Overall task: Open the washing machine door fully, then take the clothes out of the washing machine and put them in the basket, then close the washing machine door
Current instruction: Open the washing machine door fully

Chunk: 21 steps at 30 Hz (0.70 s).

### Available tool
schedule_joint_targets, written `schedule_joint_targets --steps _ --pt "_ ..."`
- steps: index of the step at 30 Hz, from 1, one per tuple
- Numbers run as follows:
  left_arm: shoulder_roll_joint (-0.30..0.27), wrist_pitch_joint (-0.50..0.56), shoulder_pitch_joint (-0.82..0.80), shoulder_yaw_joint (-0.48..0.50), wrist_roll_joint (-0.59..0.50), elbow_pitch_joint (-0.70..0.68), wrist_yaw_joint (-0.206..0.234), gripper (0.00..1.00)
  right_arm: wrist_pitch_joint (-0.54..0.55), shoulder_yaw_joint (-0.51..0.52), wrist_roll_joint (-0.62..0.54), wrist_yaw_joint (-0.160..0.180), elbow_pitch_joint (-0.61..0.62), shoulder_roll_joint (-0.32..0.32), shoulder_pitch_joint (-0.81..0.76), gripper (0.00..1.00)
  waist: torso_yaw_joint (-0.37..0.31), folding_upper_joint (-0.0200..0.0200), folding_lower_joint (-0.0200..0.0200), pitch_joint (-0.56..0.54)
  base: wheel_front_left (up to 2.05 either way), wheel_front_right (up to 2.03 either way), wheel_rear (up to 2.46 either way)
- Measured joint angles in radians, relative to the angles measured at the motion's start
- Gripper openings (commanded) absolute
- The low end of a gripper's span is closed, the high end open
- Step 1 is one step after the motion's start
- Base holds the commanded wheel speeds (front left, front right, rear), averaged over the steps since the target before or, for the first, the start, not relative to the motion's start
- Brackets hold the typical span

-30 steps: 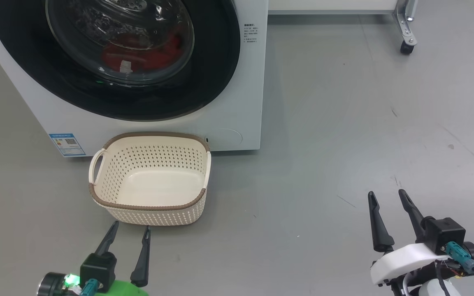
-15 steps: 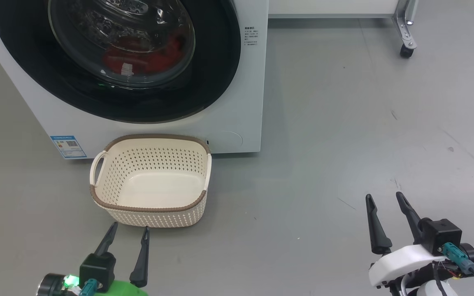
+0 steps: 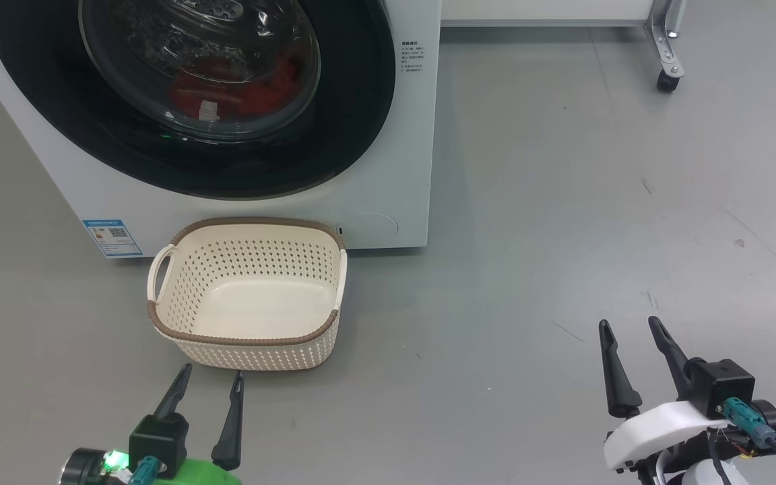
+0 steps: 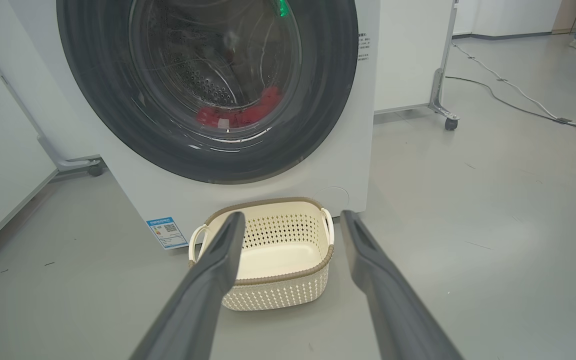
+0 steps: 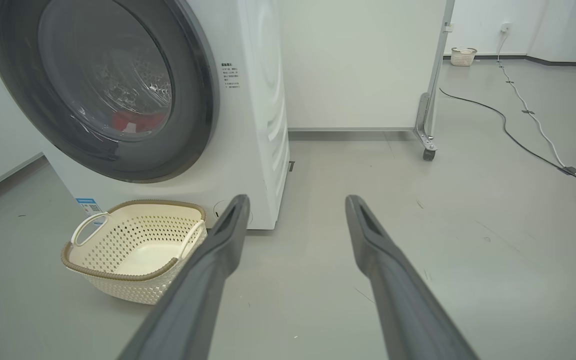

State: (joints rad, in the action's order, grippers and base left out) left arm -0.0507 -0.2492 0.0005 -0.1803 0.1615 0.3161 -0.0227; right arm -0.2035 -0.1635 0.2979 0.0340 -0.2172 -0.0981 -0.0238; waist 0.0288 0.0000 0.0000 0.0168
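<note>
**Q:** State of the claws?

**A:** The left gripper (image 3: pixel 214 369) and right gripper (image 3: pixel 629 322) are noted spread apart, nothing held.

**Q:** Task items?

**A:** The perforated cream basket (image 3: pixel 246 340) is found just ahead of the left gripper, long axis crosswise. Beyond it, the glossy black-rimmed washing machine door (image 3: pixel 341 135) is recorded closed, with red clothes (image 3: pixel 246 87) seen behind the glass. A floor cable (image 4: pixel 523 94) is recorded in the wrist views.

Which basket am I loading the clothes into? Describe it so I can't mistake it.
Find the white washing machine with the round black-rimmed door. On the floor in front of it, below the door, stands the basket. It is cream with perforated sides, a brown rim and loop handles, and empty; the other pale basket sits far off by the back wall.
</note>
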Motion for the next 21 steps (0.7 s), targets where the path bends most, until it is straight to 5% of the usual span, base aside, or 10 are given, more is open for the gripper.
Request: schedule_joint_targets --steps 21 --pt "0.002 0.0 -0.01 0.009 0.0 -0.006 0.0 1.0 -0.005 0.01 0.022 -0.002 0.007 0.006 0.016 1.0 -0.005 0.0 0.0 0.033 0.0 0.0 0.0"
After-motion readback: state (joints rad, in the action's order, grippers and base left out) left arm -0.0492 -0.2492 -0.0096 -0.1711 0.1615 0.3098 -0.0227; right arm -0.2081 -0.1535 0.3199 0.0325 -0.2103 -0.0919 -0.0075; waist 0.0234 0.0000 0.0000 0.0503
